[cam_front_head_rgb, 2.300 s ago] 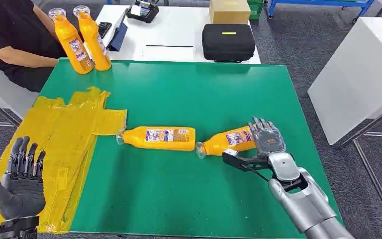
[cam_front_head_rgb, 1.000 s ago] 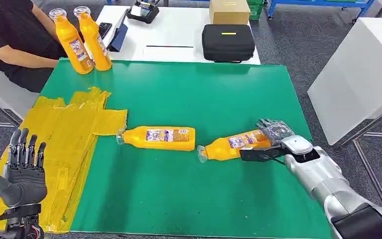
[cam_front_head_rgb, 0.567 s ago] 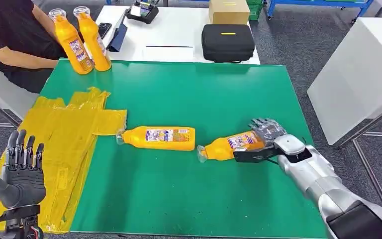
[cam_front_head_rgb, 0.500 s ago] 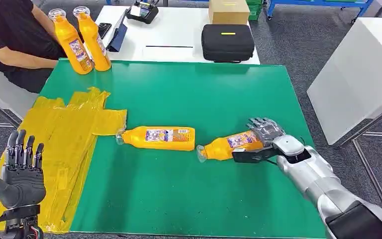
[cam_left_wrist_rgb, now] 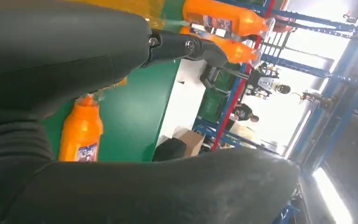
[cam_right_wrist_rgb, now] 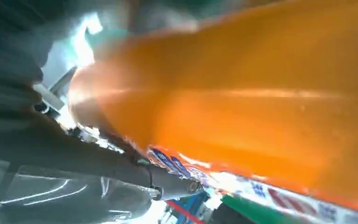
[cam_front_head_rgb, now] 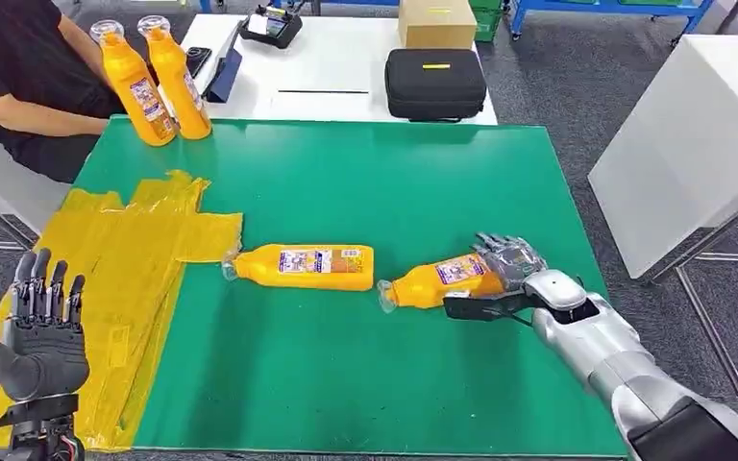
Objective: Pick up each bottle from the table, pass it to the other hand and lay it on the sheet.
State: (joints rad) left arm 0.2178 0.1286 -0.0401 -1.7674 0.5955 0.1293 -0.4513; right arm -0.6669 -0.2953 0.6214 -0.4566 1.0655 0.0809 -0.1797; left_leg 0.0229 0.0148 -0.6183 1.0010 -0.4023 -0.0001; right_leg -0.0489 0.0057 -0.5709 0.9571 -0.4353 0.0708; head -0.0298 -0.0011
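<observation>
Right hand: the right hand (cam_front_head_rgb: pixel 511 264) lies over the base end of the right-hand bottle (cam_front_head_rgb: pixel 437 280), its fingers (cam_front_head_rgb: pixel 500 252) stretched out past the far side and a dark thumb bar along the near side; it is starting to close on that bottle, which lies tilted on the green mat with its cap toward the middle.
Right wrist view: the bottle's orange wall (cam_right_wrist_rgb: pixel 261 107) sits pressed close against the hand.
Left hand: the left hand (cam_front_head_rgb: pixel 43 331) hovers palm up with fingers apart and nothing in it, at the near left corner over the yellow sheet.
Middle bottle: the middle bottle (cam_front_head_rgb: pixel 300 266) lies flat, cap pointing at the sheet's right edge and just beside it; its base is close to the cap of the right-hand bottle, not touching as far as can be told.
Sheet: the yellow sheet (cam_front_head_rgb: pixel 135 259) is crumpled and covers the bench's left side, running off the near left edge.
Bench: the green bench (cam_front_head_rgb: pixel 346 173) has open green between the bottles and the far edge, and a broad open strip along the near edge.
Far corner: two upright bottles (cam_front_head_rgb: pixel 154 82) stand at the far left corner beside a person's arm (cam_front_head_rgb: pixel 38 110).
Behind: a black case (cam_front_head_rgb: pixel 435 84) rests on a white table past the far edge.
</observation>
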